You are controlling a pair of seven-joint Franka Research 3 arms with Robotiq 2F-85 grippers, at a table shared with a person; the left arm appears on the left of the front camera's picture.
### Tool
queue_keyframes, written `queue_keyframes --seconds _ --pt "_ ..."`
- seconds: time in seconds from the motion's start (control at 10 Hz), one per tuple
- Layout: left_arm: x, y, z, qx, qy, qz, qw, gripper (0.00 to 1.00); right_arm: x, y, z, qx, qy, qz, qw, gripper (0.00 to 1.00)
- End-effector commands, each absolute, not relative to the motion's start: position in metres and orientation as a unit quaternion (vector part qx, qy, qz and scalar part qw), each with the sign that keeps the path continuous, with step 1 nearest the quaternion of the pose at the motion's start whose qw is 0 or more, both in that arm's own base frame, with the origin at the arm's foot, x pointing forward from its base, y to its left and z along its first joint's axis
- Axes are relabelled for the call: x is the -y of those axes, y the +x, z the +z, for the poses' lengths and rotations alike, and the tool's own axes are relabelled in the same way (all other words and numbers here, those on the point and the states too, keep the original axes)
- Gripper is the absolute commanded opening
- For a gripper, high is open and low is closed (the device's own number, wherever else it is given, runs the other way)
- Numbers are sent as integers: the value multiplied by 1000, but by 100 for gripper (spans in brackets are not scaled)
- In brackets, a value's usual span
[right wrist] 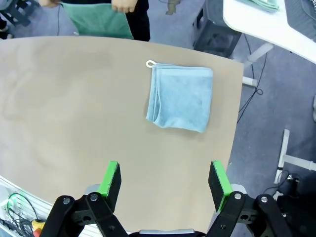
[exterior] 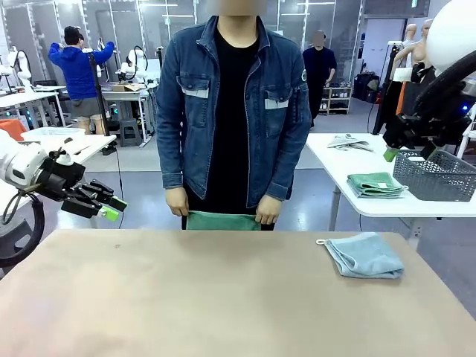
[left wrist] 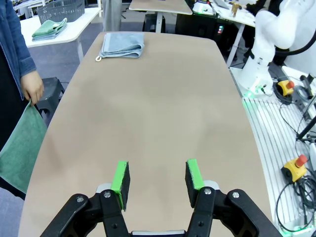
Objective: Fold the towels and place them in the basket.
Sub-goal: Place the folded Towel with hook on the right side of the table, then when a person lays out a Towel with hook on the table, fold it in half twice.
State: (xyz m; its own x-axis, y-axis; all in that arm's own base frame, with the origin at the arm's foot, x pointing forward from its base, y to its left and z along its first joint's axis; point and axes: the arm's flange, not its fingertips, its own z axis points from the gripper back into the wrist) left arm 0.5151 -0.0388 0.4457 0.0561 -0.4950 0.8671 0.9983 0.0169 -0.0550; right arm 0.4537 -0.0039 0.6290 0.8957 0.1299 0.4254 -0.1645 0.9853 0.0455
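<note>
A folded light blue-grey towel lies on the tan table's right side, its loop toward the person. The person across the table holds a green towel hanging at the far edge with both hands. The dark grey basket stands on a white side table to the right, with folded green towels beside it. My left gripper hovers open and empty above the table's left part. My right gripper is open and empty, high above the blue towel.
The white side table stands apart from the main table, with a gap of floor between. The tan tabletop is bare from the middle to the left. My right arm's base and cables sit behind the near edge.
</note>
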Motion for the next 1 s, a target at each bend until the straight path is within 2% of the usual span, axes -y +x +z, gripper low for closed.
queue_keyframes --seconds 0.0,0.9 --pt "39 513 447 344 -366 -597 625 59 3 455 632 218 40 75 972 89" --pt "39 513 447 344 -366 -597 625 59 3 455 632 218 40 75 972 89"
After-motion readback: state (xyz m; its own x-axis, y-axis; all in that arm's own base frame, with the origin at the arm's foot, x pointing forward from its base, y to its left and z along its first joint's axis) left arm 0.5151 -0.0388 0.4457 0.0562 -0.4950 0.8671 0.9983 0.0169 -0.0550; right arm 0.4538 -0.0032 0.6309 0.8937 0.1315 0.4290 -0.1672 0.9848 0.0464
